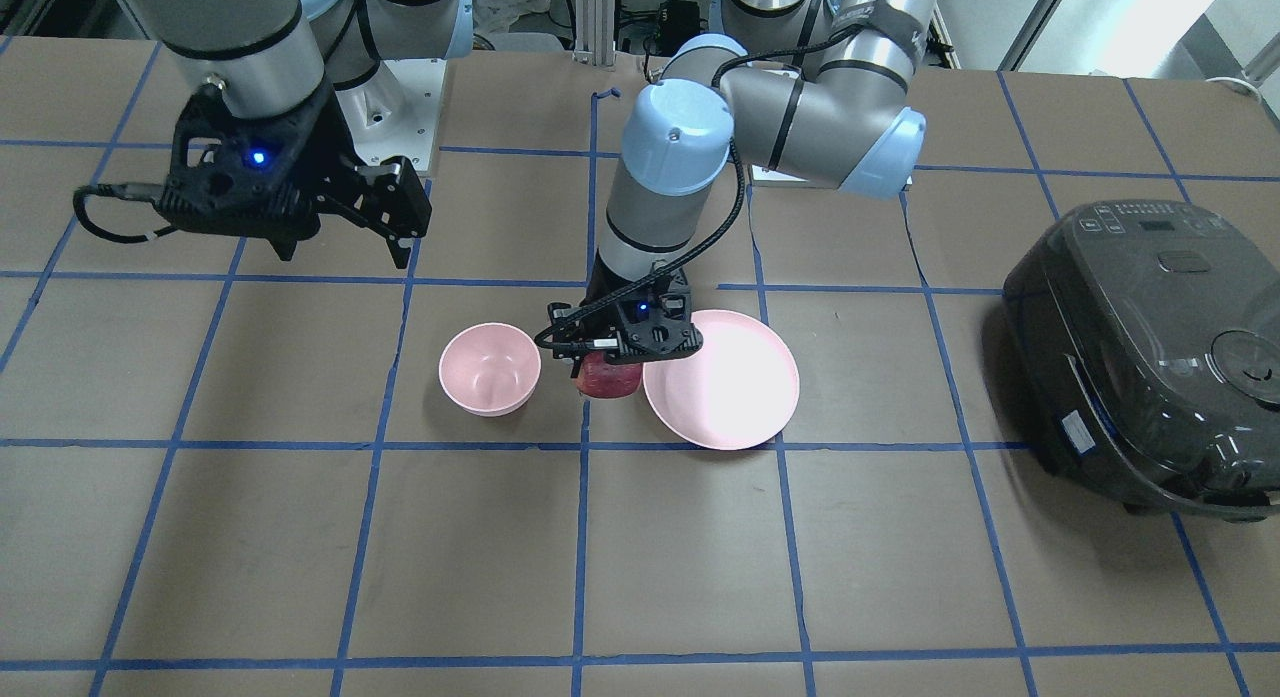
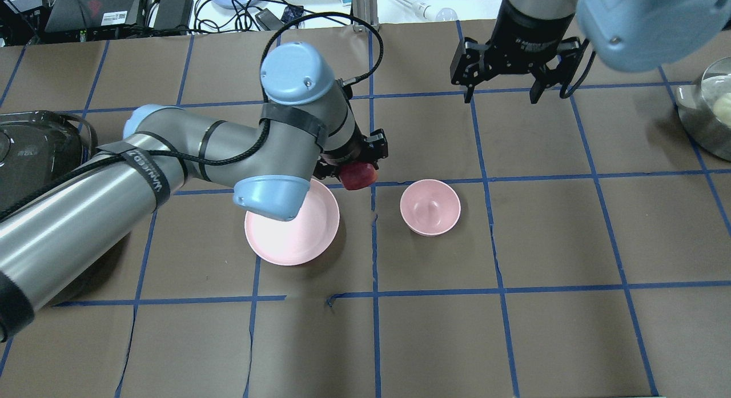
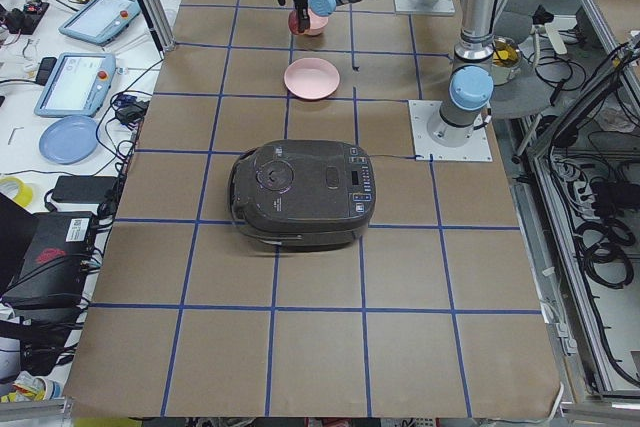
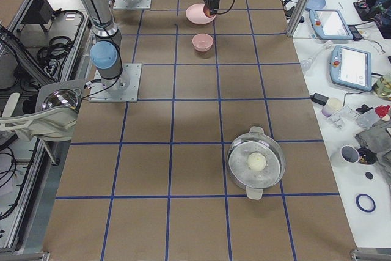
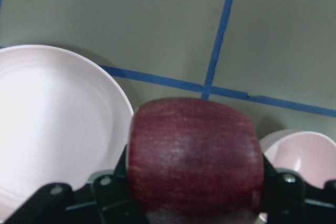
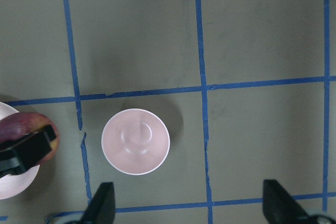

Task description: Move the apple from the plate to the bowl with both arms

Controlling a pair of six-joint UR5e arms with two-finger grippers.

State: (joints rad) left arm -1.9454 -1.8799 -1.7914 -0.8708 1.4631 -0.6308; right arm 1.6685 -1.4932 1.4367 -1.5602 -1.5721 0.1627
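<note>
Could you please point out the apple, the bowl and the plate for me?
apple [image 2: 360,176]: overhead view, on its visible red side.
bowl [image 2: 429,207]: overhead view, on its bare inner floor.
plate [image 2: 294,238]: overhead view, on its bare inner surface.

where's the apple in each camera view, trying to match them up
Front-facing: apple at centre, between bowl and plate.
Overhead: apple at centre, left of the bowl.
Exterior left: apple near the top, small.
Exterior right: cannot make it out.
Left wrist: apple fills lower centre.
Right wrist: apple at left edge.
Shared landmark: the bowl, close beside it.
</note>
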